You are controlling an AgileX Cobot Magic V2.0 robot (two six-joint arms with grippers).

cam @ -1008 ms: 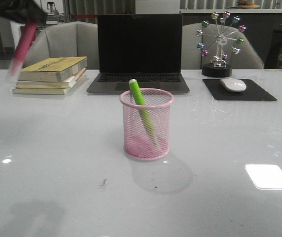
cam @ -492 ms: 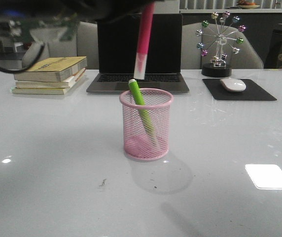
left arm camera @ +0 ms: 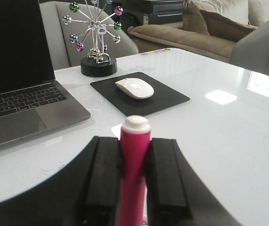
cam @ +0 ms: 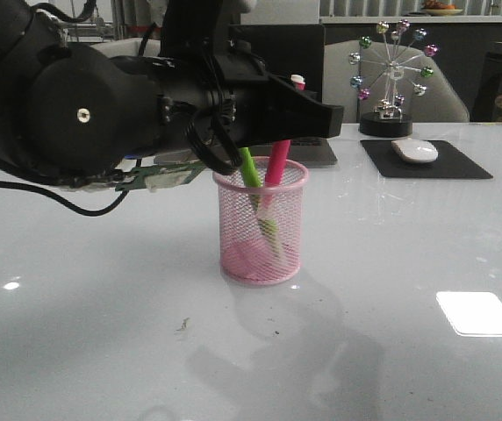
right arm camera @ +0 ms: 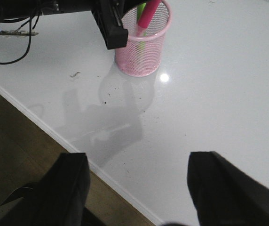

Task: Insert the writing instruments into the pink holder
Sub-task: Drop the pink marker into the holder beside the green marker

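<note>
left end effector (left arm camera: pixel 133 181): closed on the pink-red marker (left arm camera: pixel 133 174), which is clamped between the two black fingers (left arm camera: pixel 104 179), white end up; positioned just above the holder's rim in the front view.
pink-red marker: lower part is seen inside the pink holder (cam: pixel 261 221), tilted, upper part still gripped.
lime green marker (cam: pixel 256 193): already in the holder, leaning toward the left rim, its top hidden behind the arm.
pink holder: upright on the white worktop (cam: pixel 391 289), in front of the laptop (left arm camera: pixel 17 89).
right end effector (right arm camera: pixel 137 188): spread wide open, nothing held, kept well apart from the holder near the worktop's edge.
background: mouse (left arm camera: pixel 134 88) on a black pad, beside a ball ornament (cam: pixel 393 74).
</note>
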